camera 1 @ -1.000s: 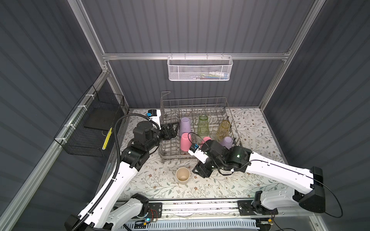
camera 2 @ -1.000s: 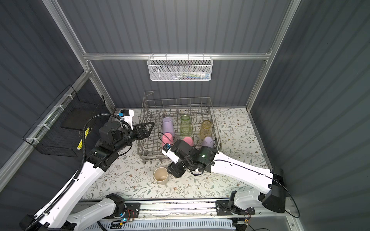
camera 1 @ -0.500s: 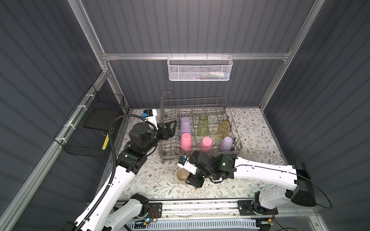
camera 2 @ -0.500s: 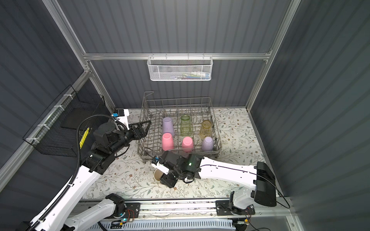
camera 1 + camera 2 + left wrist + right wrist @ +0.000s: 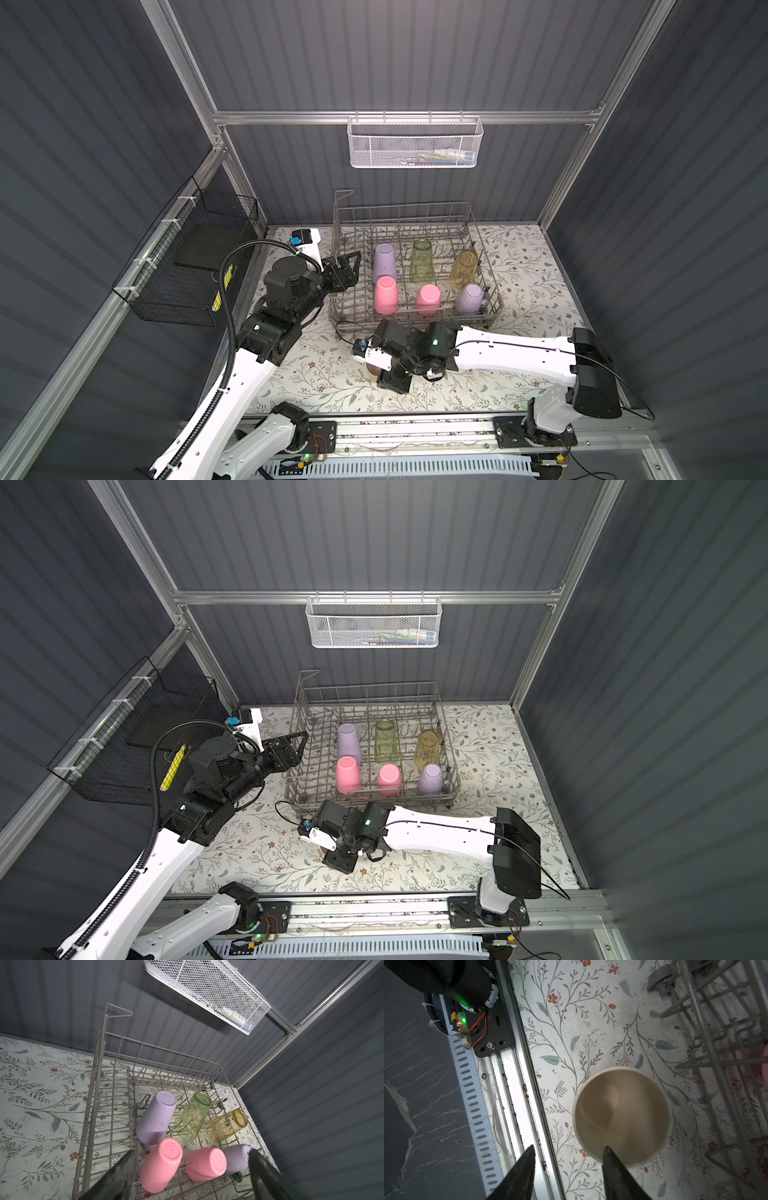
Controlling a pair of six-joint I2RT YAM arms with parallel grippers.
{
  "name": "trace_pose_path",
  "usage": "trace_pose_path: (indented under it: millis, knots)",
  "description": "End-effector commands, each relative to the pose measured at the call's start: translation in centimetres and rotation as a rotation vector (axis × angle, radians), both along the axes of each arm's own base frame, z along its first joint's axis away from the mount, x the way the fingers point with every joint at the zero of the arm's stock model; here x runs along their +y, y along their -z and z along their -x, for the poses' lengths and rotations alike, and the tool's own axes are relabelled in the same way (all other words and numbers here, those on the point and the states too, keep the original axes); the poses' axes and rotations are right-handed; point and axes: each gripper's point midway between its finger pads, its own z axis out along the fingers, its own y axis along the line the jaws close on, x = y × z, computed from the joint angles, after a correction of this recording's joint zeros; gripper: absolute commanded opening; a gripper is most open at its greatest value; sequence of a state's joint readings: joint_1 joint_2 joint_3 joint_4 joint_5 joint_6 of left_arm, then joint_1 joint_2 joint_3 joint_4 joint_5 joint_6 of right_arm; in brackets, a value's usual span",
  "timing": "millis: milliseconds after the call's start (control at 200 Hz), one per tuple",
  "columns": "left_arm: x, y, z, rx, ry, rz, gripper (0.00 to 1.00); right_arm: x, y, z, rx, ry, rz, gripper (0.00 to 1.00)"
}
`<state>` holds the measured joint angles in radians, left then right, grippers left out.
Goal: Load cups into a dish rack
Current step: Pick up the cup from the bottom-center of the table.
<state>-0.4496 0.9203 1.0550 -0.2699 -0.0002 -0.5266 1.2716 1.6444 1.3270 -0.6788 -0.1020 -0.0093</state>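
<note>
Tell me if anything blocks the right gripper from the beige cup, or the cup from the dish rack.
Nothing visible lies between the right gripper and the beige cup; one finger overlaps its rim. The low near wall of the dish rack stands between the cup and the tines, so it likely must be lifted over.

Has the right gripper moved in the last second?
Yes. In both top views the right gripper has left the dish rack's front edge and come toward the near rail; it now hangs open over the beige cup.
</note>
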Motion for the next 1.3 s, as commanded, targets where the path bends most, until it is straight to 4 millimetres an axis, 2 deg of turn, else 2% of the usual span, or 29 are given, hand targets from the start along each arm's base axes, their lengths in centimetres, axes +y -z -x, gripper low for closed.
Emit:
trace_pose_path:
  millis: [0,660,886,1061,1221,1296]
  knots:
    - [0.6,-1.5,0.2,-0.041,-0.013,-0.005,0.85,0.3,-0.2,-0.2,-0.027,-0.033,0.017,0.53]
    - [0.5,-2.0,0.3,-0.053,-0.006,-0.001,0.85,0.9,3.0,-0.8,0.006,-0.068,0.076,0.42]
    - [0.7,-2.2,0.7,-0.059,-0.01,-0.004,0.85,0.9,3.4,-1.2,0.006,-0.082,0.086,0.23]
    - [0.7,-2.1,0.7,-0.055,-0.007,-0.001,0.85,0.5,3.4,-1.2,0.012,-0.094,0.088,0.13]
    - [0.8,-2.3,0.8,-0.06,-0.008,-0.001,0.85,-0.1,2.2,-1.3,0.001,-0.116,0.07,0.0]
    - [0.8,-2.3,0.8,-0.059,-0.008,-0.002,0.85,-0.4,1.3,-1.3,0.006,-0.12,0.047,0.0]
